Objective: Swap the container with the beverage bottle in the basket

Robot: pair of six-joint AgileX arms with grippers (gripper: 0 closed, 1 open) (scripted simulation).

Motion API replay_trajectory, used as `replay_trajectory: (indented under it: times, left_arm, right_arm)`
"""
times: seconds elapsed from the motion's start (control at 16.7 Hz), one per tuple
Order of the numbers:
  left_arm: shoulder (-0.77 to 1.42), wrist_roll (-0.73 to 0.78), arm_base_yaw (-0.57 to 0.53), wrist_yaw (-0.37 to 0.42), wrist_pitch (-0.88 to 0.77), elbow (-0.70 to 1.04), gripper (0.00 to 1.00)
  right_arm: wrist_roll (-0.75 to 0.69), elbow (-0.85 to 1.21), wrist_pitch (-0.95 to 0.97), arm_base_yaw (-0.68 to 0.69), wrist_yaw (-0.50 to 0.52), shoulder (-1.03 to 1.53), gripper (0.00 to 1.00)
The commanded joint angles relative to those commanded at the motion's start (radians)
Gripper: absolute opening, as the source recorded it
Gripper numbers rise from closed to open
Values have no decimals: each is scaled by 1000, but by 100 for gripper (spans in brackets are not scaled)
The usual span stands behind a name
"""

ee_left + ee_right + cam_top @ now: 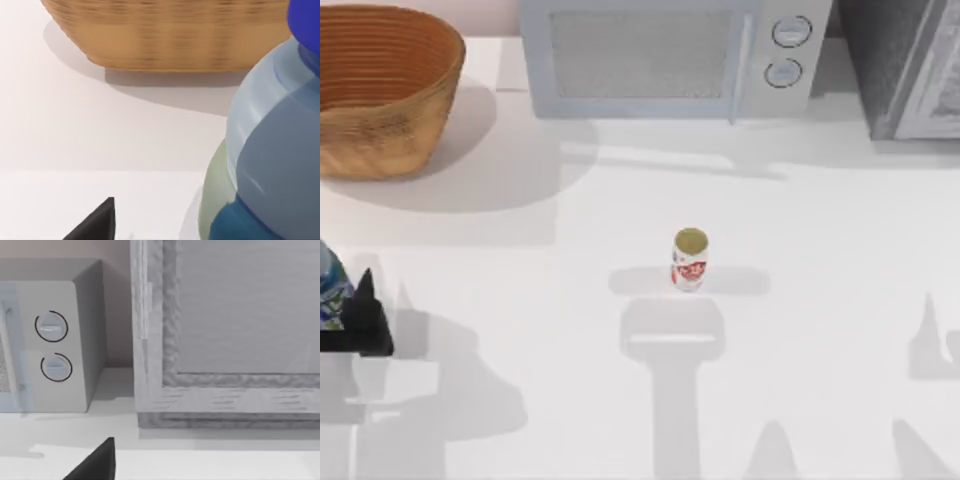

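Note:
The container (689, 259), a white cylinder with a red label and a gold top, stands upright in the middle of the table. At the table's left edge stands the blue beverage bottle (330, 288), close and large in the left wrist view (270, 165). My left gripper (358, 318) is right beside the bottle and open; its dark fingertip (102, 220) stands apart from the bottle with bare table between them. The wicker basket (380, 95) sits at the far left, and its wall (170, 40) rises beyond the bottle. Of my right gripper, one fingertip (100, 460) shows, holding nothing.
A white microwave (665, 55) stands at the back middle, its dials (52, 345) facing my right wrist. A grey cabinet (910, 65) fills the back right corner. Open table lies around the container and along the front.

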Motion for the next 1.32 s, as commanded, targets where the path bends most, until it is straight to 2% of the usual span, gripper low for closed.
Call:
replay_trajectory:
  times: [0.36,0.72,1.32]
  left_arm:
    - [133,-7,-24,-21,66,69,100]
    - [152,-8,-28,-24,75,78,100]
    - [152,-8,-28,-24,75,78,25]
  right_arm:
    - [0,0,0,0,0,0,100]
    - [0,0,0,0,0,0,100]
    - [0,0,0,0,0,0,100]
